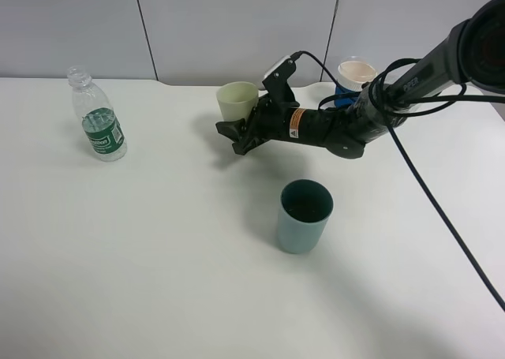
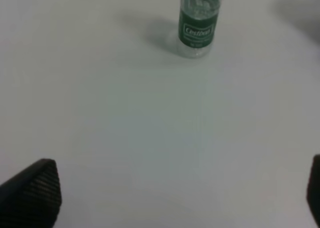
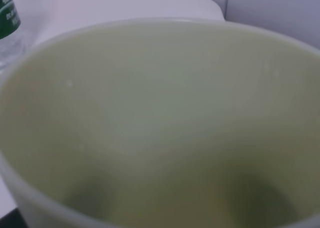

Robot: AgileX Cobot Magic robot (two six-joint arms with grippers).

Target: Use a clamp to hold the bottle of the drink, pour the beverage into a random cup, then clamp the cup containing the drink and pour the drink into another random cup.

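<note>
Two jaws of the right gripper [image 1: 237, 135] clamped on the pale tumbler [image 1: 237, 101]; left jaws wide, bottle [image 2: 199, 20] well apart.

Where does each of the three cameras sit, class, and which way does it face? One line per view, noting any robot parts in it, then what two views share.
Exterior high: mounted above, looking down on the white table; shows the right arm, its pincer shut on the pale tumbler.
Left wrist: on the left arm, facing the bottle across the table; open pincer fingertips at the frame edges.
Right wrist: on the right arm, looking into the tumbler; no robot part clearly visible.
Shared: the bottle appears in all three views.
</note>
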